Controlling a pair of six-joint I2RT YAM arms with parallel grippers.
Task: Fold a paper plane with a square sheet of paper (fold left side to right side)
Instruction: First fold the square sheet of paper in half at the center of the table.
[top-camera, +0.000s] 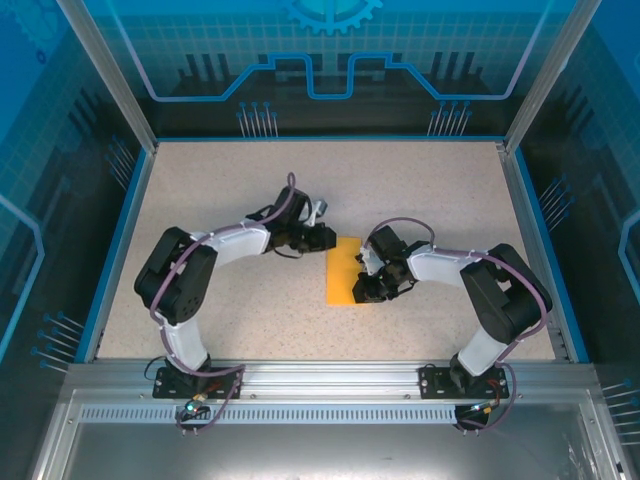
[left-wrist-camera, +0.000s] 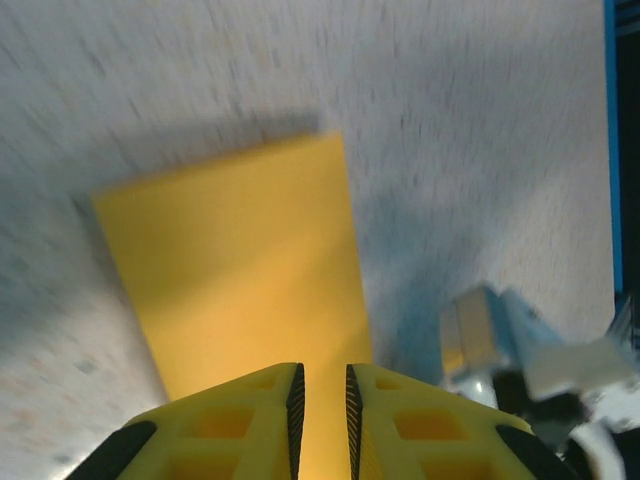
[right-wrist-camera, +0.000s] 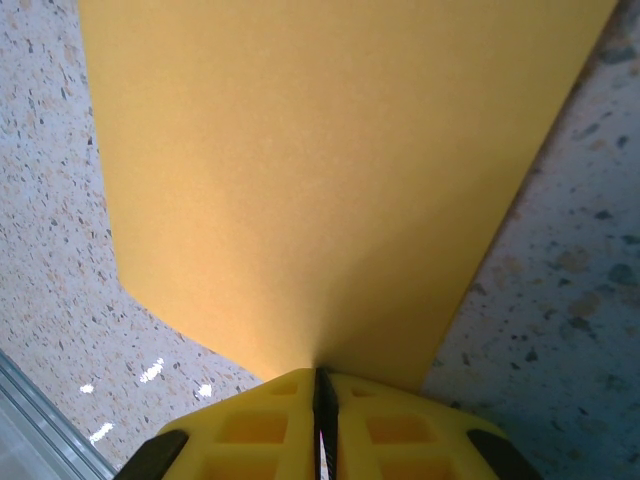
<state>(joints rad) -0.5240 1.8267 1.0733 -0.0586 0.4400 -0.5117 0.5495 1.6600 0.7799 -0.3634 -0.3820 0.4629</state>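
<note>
I see the speckled table (top-camera: 230, 190) across the middle of my top view. The square sheet of paper (top-camera: 343, 272) lies just right of centre, as a narrow rectangle. My right gripper (right-wrist-camera: 322, 385) is clenched on its lower right edge. My left gripper (left-wrist-camera: 322, 385) is at its upper left corner, released and slightly parted.

Orange-yellow square sheet of paper (top-camera: 345, 270) shows as a plain narrow rectangle near the centre of the tabletop (top-camera: 230, 190), long edges running 12 to 6 o'clock, its 4 o'clock edge pinched by the right end effector (right-wrist-camera: 320, 375).
</note>
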